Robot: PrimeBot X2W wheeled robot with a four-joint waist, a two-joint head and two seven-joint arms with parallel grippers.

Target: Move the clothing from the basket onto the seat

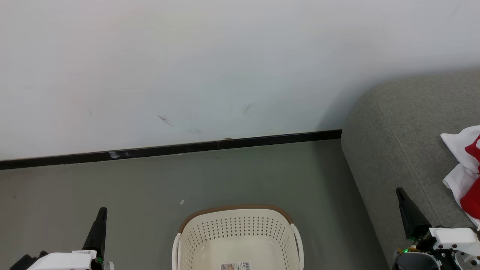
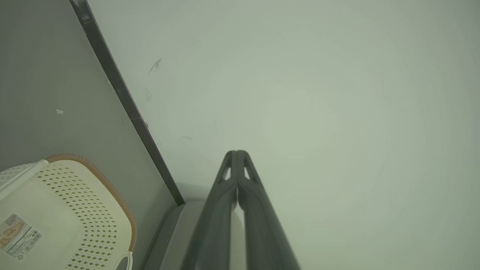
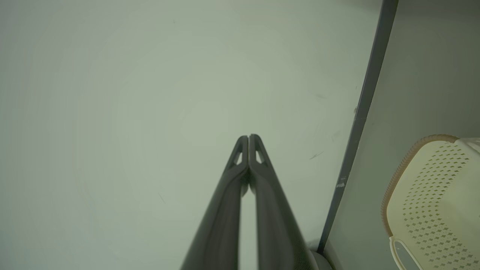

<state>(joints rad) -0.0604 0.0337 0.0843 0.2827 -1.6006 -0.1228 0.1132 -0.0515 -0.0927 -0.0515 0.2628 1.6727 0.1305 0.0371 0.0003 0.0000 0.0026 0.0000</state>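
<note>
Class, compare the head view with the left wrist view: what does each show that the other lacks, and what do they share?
The head view adds the red and white clothing lying on the grey seat, and the right gripper. The left wrist view adds a close look along the left gripper, its two fingers pressed together, shut. Both share the cream basket, no clothing in its visible part, its label, the black skirting, the wall, the floor and a small white scrap on it.
</note>
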